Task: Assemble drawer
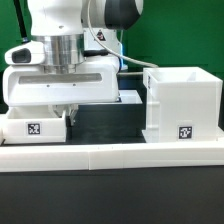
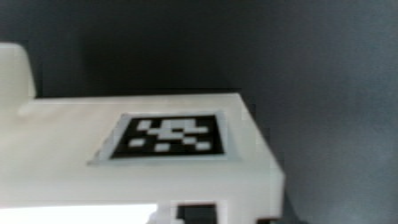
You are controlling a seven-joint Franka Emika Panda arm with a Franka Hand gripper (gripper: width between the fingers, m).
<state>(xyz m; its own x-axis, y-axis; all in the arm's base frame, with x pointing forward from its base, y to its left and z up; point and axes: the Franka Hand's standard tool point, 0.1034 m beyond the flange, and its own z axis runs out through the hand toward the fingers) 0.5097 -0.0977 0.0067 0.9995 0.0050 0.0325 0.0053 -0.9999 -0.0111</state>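
Note:
The drawer's tall white housing (image 1: pixel 180 100) stands at the exterior view's right, open side up, with a tag low on its front. A shallow white tray (image 1: pixel 35 125) with a tag lies at the exterior view's left. My gripper (image 1: pixel 65 112) reaches straight down onto this tray, and its fingers stand close together at the tray's right end. In the wrist view the tray (image 2: pixel 107 170) fills the lower frame, its tag (image 2: pixel 173 137) facing the camera. The fingertips are mostly hidden at that frame's edge. The second tray is not clearly visible.
The long low white wall (image 1: pixel 110 156) runs across the front of the dark table (image 1: pixel 105 122). A green backdrop stands behind. A small white part (image 1: pixel 130 97) shows between my hand and the housing.

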